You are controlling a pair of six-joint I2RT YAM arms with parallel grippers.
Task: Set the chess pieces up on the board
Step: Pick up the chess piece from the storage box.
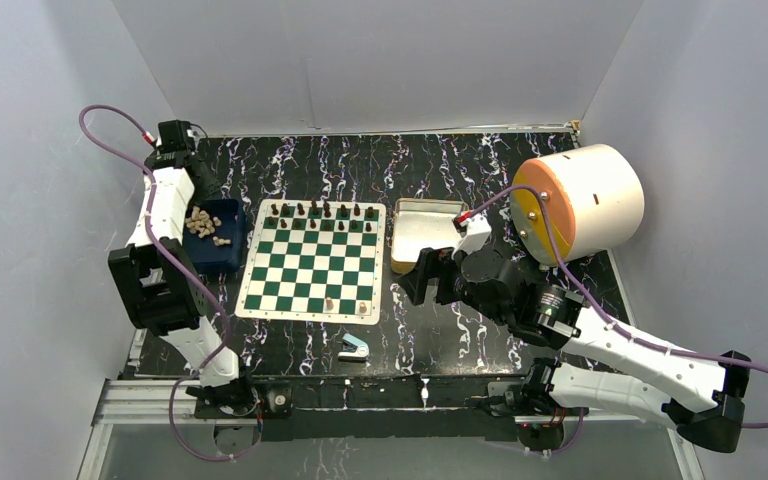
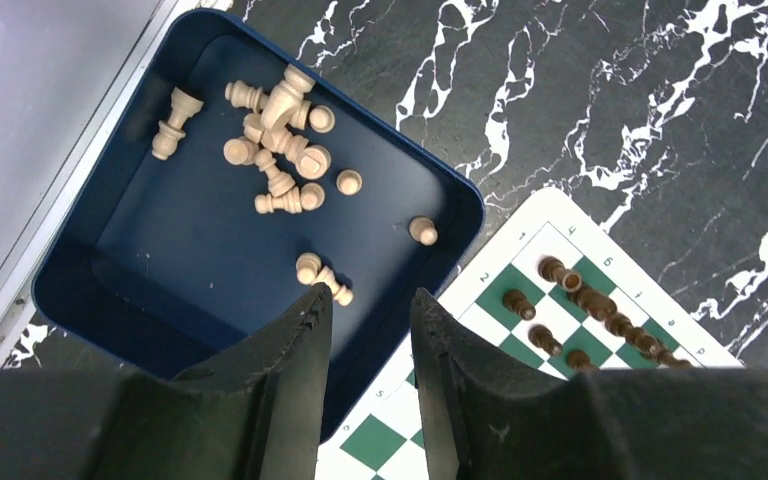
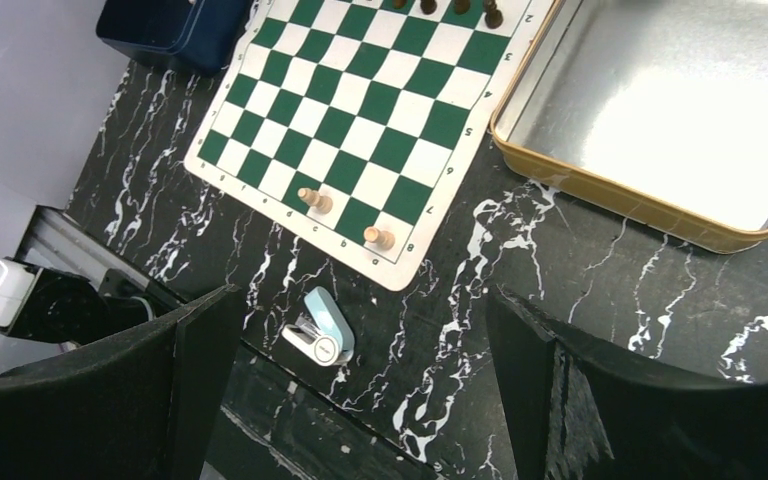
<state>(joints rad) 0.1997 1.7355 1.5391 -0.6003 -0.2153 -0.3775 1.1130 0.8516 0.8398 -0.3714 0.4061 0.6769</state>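
We observe the white-and-black jointed left arm rising from its base, folded at a black elbow, its white forearm reaching away from the base. The black two-finger left gripper points downward; its fingers stand narrowly apart with nothing between them. The white-and-black right arm runs outward to a black elbow at the right, then doubles back toward the centre. The black right gripper points more sideways than down, fingers spread wide, empty.
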